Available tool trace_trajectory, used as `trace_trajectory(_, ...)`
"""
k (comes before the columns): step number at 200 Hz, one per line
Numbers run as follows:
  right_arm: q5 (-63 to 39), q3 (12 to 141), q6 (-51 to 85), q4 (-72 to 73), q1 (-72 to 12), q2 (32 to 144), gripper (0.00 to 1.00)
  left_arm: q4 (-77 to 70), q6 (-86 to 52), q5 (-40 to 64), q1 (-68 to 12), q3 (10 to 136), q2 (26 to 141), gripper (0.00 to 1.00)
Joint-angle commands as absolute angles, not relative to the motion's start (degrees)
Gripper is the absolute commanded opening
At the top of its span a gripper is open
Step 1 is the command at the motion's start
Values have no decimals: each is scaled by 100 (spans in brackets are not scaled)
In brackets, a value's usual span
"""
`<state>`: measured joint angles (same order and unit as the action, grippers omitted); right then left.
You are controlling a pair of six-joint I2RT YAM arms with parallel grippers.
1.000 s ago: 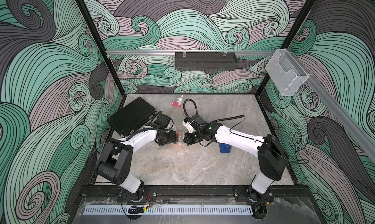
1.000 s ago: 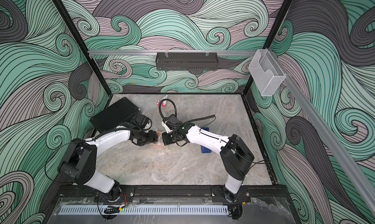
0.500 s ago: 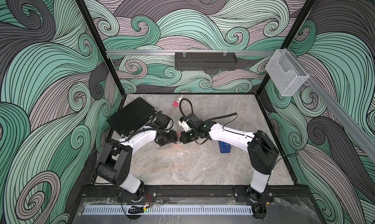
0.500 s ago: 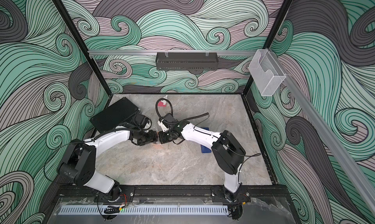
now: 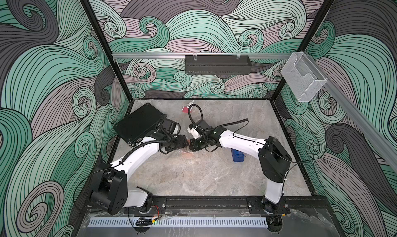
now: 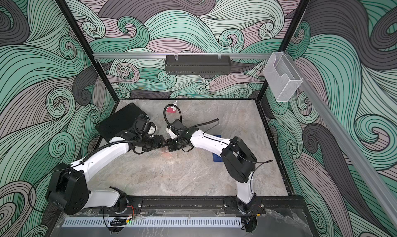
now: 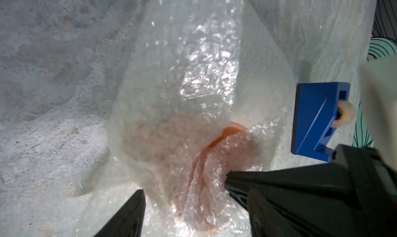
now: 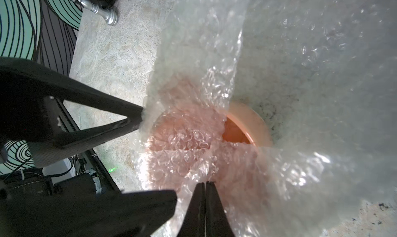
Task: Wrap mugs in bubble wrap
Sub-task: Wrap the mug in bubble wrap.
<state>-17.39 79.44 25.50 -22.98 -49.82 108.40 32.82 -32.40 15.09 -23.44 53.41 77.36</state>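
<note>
A: Changed since a second ago: right arm's elbow drawn in toward the centre, right gripper (image 8: 205,183) carried up close to the left gripper (image 7: 183,185). Position of the mug (image 8: 253,122)?

B: Mid-table, between the two grippers. Mostly under bubble wrap (image 8: 300,75), with only an arc of rim and a slice of orange interior bare.

A: Holds?

B: Left gripper: jaws spread wide, raised clear above the swaddled body, not clamping it. Right gripper: jaws pressed together on a fold of film at the covered side of the mouth.

A: Relation governing the next move?

B: Bare rim straight ahead of the right gripper's tips, beyond the covered part, with loose sheet trailing on past it. Hence, probably, a pull of the pinched fold forward over the opening. Mouth apparently upward, though not certain through the film.

A: Surroundings?

B: Blue tape dispenser (image 7: 318,117) near the wrap, on the right arm's side. Grey stone-look table (image 5: 193,178). Black case (image 5: 137,124) at the left rear, small red-and-white figurine (image 5: 185,109) toward the back. Wave-patterned walls (image 5: 193,21) all round.
</note>
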Motion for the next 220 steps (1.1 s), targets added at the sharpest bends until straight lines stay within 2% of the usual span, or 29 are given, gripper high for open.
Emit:
trace_trajectory(1,-1690,7945,2484,-2602,-4967,11050,8,3376,-3243,1668,-2366,5416,7817,75)
trace_trajectory(54,-1754,8018,2582,-2568,-4966,10991,10,3296,-3170,1534,-2378,5291,8552,73)
trace_trajectory(88,-1884,8111,2670,-2518,-4956,10772,16,3226,-3148,1429,-2380,5193,8720,73)
trace_trajectory(126,-1951,8183,2719,-2445,-4740,10170,31,3209,-3120,1389,-2380,5211,8767,73)
trace_trajectory(156,-2031,8207,2629,-2170,-4297,9889,46,3234,-3094,1389,-2374,5297,8801,73)
trace_trajectory(171,-2254,8296,2606,-1863,-4030,9991,51,3243,-3085,1380,-2381,5309,8800,73)
trace_trajectory(220,-3279,9104,2626,-900,-3289,11200,55,3265,-3050,1353,-2376,5325,8836,72)
